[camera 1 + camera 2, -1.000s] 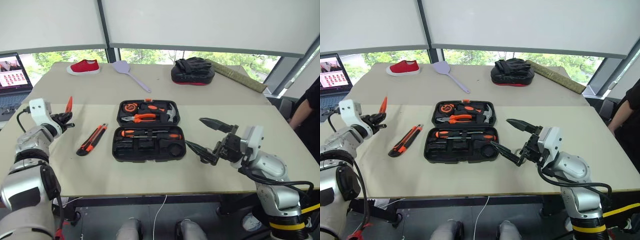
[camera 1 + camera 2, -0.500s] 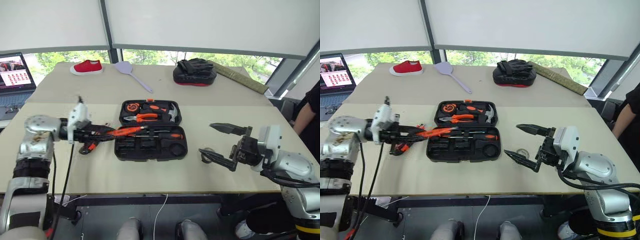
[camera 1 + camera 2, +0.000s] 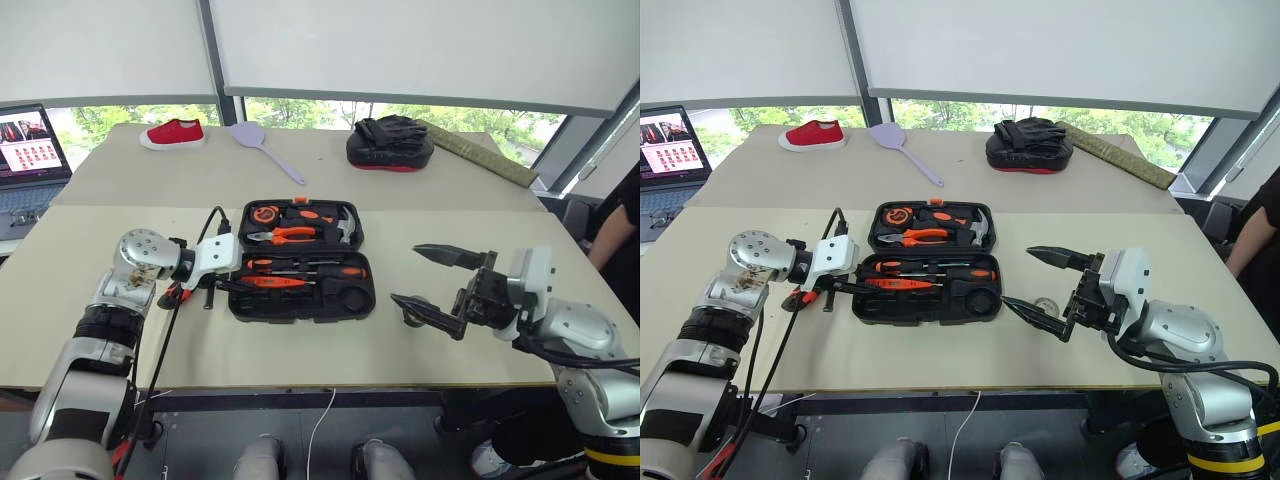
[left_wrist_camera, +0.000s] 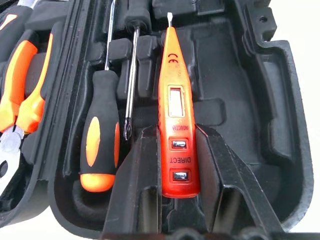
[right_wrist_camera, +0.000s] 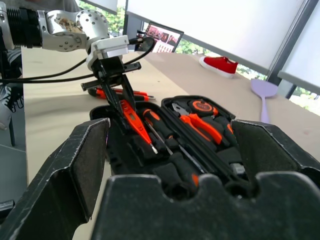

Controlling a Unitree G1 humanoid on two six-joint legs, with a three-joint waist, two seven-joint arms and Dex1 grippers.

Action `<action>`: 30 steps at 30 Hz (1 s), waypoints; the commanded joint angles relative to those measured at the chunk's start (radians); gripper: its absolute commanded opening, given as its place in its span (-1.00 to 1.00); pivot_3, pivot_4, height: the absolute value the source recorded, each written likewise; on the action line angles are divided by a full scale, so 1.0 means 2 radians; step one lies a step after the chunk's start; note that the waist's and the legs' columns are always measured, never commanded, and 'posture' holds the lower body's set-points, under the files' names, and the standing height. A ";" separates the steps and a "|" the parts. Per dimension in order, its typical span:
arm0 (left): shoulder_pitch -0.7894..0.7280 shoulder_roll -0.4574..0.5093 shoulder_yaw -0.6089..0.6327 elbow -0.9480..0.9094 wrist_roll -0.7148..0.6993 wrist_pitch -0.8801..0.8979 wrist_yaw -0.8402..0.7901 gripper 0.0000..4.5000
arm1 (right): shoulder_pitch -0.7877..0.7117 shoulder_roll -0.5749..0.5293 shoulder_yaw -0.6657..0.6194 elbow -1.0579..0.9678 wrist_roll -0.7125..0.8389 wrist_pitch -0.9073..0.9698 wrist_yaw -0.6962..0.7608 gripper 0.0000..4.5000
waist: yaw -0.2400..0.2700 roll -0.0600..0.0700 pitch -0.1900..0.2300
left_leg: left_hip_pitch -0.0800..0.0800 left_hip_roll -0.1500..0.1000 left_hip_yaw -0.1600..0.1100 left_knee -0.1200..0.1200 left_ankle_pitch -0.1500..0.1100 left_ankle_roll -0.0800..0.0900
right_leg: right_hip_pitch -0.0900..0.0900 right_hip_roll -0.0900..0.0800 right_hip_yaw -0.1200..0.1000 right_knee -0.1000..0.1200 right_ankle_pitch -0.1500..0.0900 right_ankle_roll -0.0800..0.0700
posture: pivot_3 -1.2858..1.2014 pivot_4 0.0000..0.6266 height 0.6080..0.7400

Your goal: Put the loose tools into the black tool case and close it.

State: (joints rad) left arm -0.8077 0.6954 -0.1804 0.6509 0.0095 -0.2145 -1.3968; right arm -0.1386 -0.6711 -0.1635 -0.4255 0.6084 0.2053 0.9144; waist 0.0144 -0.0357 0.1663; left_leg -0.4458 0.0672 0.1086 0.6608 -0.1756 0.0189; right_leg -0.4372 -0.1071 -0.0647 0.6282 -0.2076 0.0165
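The black tool case [image 3: 300,312] lies open mid-table, with two orange-and-black screwdrivers [image 3: 320,271] in its near half. My left gripper [image 4: 178,131] is shut on the slim orange tester pen [image 4: 177,120] and holds it just over that near half, tip pointing along the case beside a screwdriver handle [image 4: 100,145]. The utility knife [image 3: 172,295] lies on the table left of the case, partly hidden behind my left gripper [image 3: 238,284]. My right gripper [image 3: 407,273] hovers open to the right of the case, above the small tape roll [image 3: 413,316].
The case's far half holds pliers [image 3: 285,235], a hammer and a tape measure. At the back lie a red shoe [image 3: 172,133], a lilac spatula [image 3: 262,145] and a black-and-red mitt [image 3: 389,145]. A laptop [image 3: 30,160] stands far left; a person [image 3: 620,210] stands at right.
My left arm swung right from the table's left side to the case, carrying the tester pen and rolling the wrist. The right gripper stayed open and nearly still.
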 commanded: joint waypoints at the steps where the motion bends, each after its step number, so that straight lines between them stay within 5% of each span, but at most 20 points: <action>1: -0.028 -0.004 -0.007 0.022 0.022 -0.005 0.027 -0.78 | 0.005 0.001 -0.009 -0.024 0.002 -0.006 -0.005 1.00 | 0.000 0.000 0.000 | 0.000 0.000 0.000 0.000 0.000 0.000 | 0.000 0.000 0.000 0.000 0.000 0.000 | 0.03 -0.52 1.00; 23: -0.039 0.018 -0.057 0.047 0.083 -0.011 0.014 -0.78 | 0.028 0.003 -0.015 -0.033 0.002 -0.008 -0.010 1.00 | -0.001 0.000 0.000 | 0.001 0.000 0.000 0.000 0.000 0.000 | 0.000 0.000 0.000 0.001 0.000 0.000 | 0.03 -0.52 1.00; 29: -0.024 0.007 -0.045 0.020 0.039 0.034 -0.024 -0.78 | 0.027 0.001 -0.014 -0.030 0.003 -0.008 -0.006 1.00 | -0.002 0.000 0.000 | 0.002 0.000 0.000 0.000 0.000 0.000 | 0.001 0.000 0.000 0.001 0.000 0.000 | 0.03 -0.52 1.00; 30: -0.021 0.003 -0.034 0.017 0.022 0.024 -0.026 -0.55 | 0.027 0.001 -0.014 -0.030 0.003 -0.008 -0.005 1.00 | -0.002 0.000 0.000 | 0.002 0.000 0.000 0.000 0.000 0.000 | 0.001 0.000 0.000 0.001 0.000 0.000 | 0.03 -0.52 1.00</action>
State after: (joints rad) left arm -0.8817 0.7084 -0.2536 0.7018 0.0885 -0.1791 -1.4034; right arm -0.0787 -0.6706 -0.1713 -0.4635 0.6088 0.2052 0.9041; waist 0.0105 -0.0348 0.1656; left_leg -0.4415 0.0676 0.1083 0.6612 -0.1756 0.0190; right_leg -0.4348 -0.1069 -0.0637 0.6296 -0.2078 0.0164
